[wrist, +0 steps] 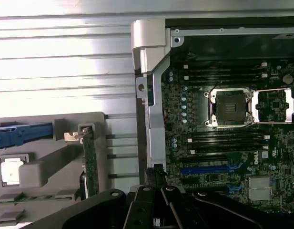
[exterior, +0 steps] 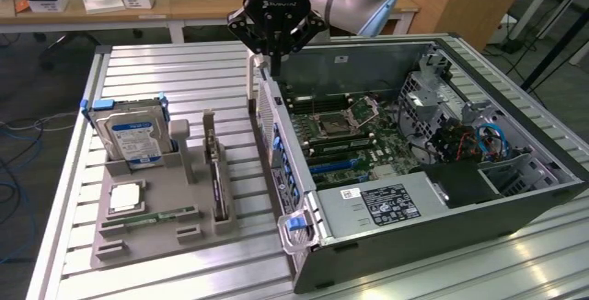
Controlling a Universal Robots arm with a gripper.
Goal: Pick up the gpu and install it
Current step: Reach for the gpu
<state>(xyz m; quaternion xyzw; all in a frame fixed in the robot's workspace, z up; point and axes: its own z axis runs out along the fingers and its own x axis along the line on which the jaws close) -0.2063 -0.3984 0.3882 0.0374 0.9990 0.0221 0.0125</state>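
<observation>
Getting this pick right looks to hinge on alignment. The gpu stands on its long edge in a slot of the grey holder tray, on the exterior view's left. A grip would best come straight down over the card's bare top edge, square across the thin board and clear of the silver bracket at its end.

The gripper hangs above the rear wall of the open computer case, well apart from the card, its jaws pressed together on nothing.

From the exterior view's left, the tray holds:
- a hard drive, upright in a blue-clipped cradle;
- a processor, lying flat;
- a memory stick, lying in front of the processor;
- the gpu.

Further right, the case holds the motherboard, with its blue slots, and a power supply.
</observation>
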